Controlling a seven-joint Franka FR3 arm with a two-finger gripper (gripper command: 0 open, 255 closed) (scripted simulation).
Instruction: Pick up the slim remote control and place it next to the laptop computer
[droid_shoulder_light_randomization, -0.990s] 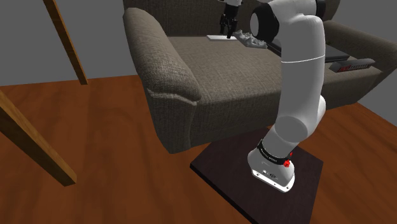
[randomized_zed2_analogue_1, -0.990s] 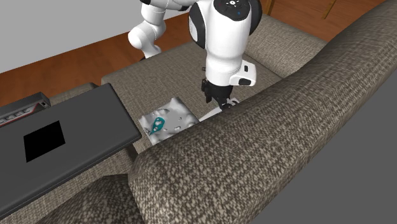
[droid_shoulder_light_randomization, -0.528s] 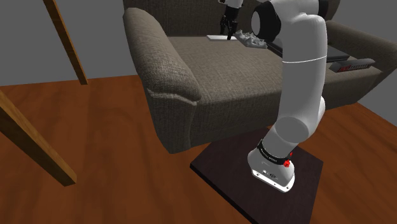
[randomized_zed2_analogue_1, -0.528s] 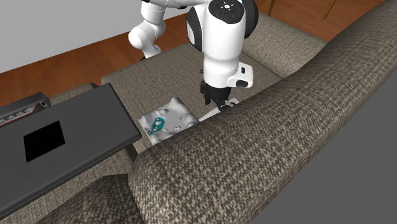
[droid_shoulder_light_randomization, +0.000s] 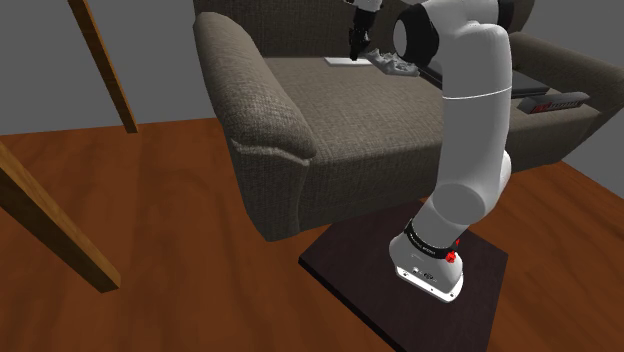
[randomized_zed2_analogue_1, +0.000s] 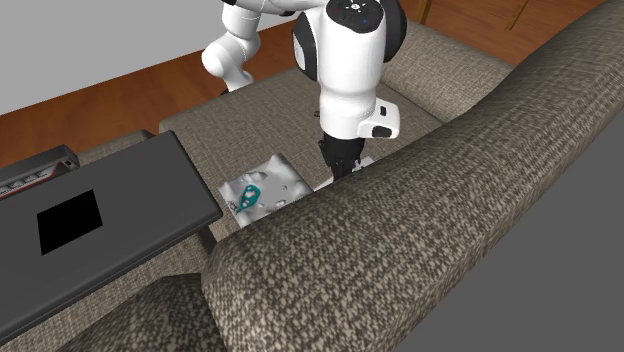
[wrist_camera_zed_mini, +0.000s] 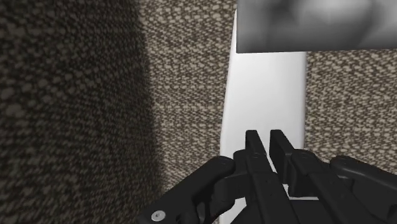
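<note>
The slim remote (wrist_camera_zed_mini: 264, 89) is a flat white strip lying on the sofa seat close to the backrest. It also shows as a pale strip (droid_shoulder_light_randomization: 340, 60) in the shoulder view and as a white edge (randomized_zed2_analogue_1: 322, 184) behind the backrest in the second exterior view. My black gripper (wrist_camera_zed_mini: 265, 137) hangs right over the remote's near end, and its two fingers are drawn almost together with only a thin slit between them. Nothing is seen clasped between them. The gripper (randomized_zed2_analogue_1: 340, 168) points straight down at the seat. The laptop (randomized_zed2_analogue_1: 150, 190) is a dark flat slab farther along the seat.
A crumpled grey object with a teal mark (randomized_zed2_analogue_1: 262, 190) lies between the remote and the laptop. The sofa backrest (randomized_zed2_analogue_1: 420, 230) rises just beside the gripper, and the armrest (droid_shoulder_light_randomization: 255, 100) bounds the seat's other end. A dark device with red marks (randomized_zed2_analogue_1: 35, 170) sits beyond the laptop.
The fingers have gone from standing wide apart to nearly meeting. The hand has dropped slightly toward the remote. The remote has not moved.
</note>
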